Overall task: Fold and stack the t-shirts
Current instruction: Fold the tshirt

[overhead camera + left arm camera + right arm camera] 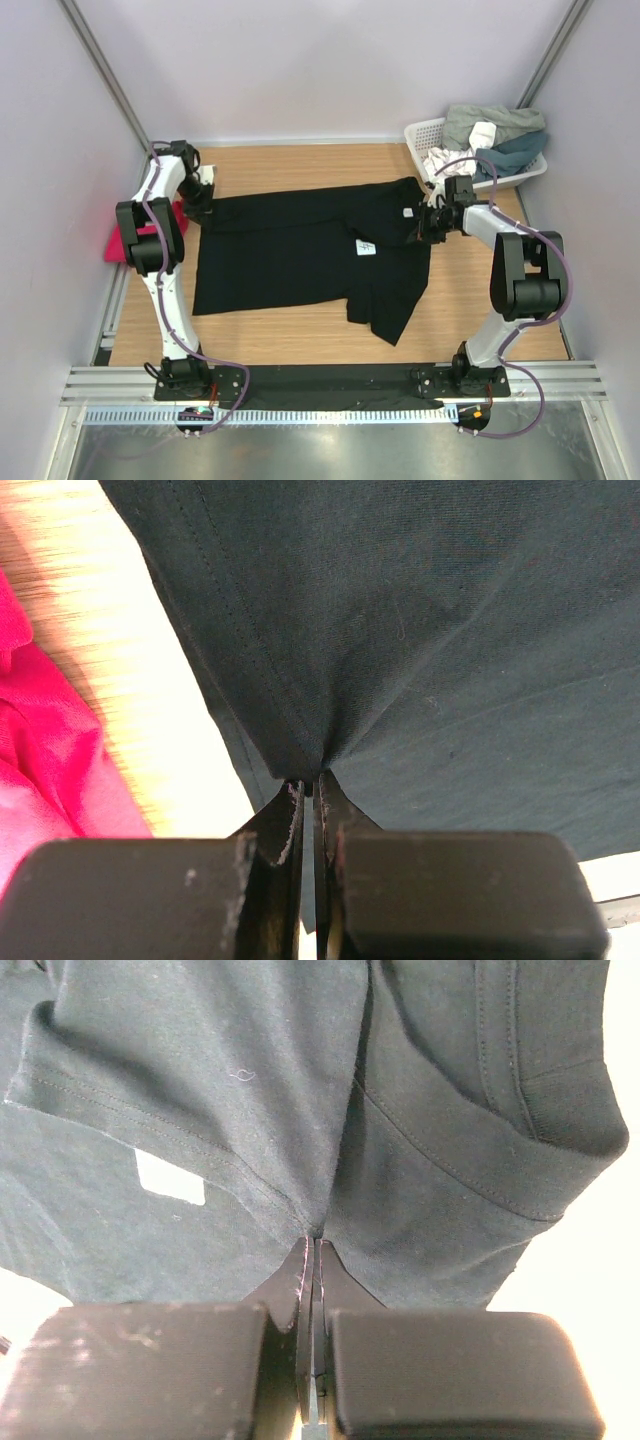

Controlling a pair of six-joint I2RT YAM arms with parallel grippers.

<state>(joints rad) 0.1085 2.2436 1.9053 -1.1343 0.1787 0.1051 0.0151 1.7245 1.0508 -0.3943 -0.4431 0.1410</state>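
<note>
1. While the black t-shirt (300, 250) lies spread on the table (470, 300), your left hand (308, 785) pinches its left edge.
2. Your right hand (315, 1238) pinches its right edge.
3. The pink t-shirt (40, 750) lies at the table's left edge.

Table (300, 345) ctr is being covered by black t-shirt (290, 255); far-right corner is being blocked by basket (425, 130); near strip being left free.

A white latticed basket (424, 131) sits at the far right corner of the wooden table (290, 345), tilted against the wall. Piled in it are a grey-green cloth (490, 118), a teal one (515, 152) and a white crumpled piece (440, 160), possibly garments. Aluminium rails (330, 380) run along the table's near edge.
</note>
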